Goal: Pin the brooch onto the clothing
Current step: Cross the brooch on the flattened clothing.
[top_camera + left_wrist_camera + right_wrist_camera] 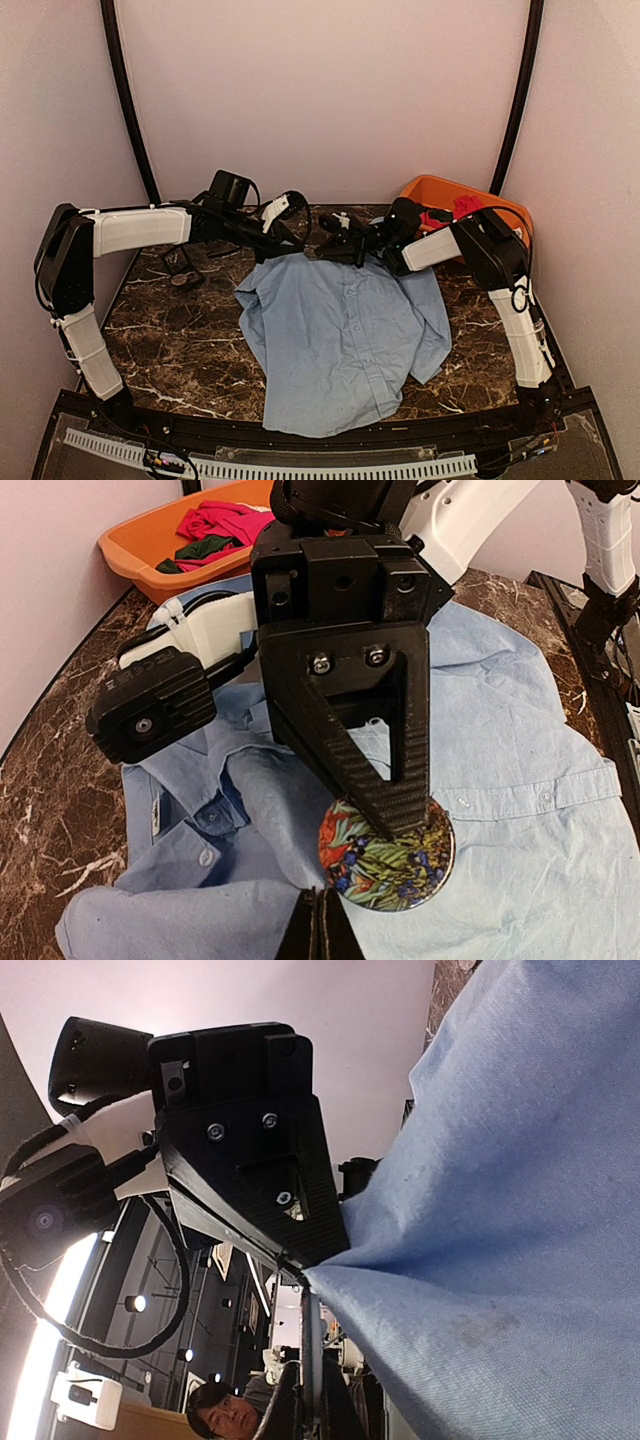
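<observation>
Top external is looking down from above and behind at the whole marble table (170,340) and light blue shirt (340,340). Left wrist is facing the right gripper (395,820), close ahead of its jaws; right wrist is facing the left gripper (305,1258) likewise. All are sharing the shirt.

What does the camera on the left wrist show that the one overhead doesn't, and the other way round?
Left wrist only: the brooch, a round disc with a colourful flower picture, held in the tip of the right claw. Overhead only: the left arm and right arm whole, plus a small dark object on the table left of the shirt. Both: the light blue shirt, the orange bin holding red cloth, the marble table.
</observation>
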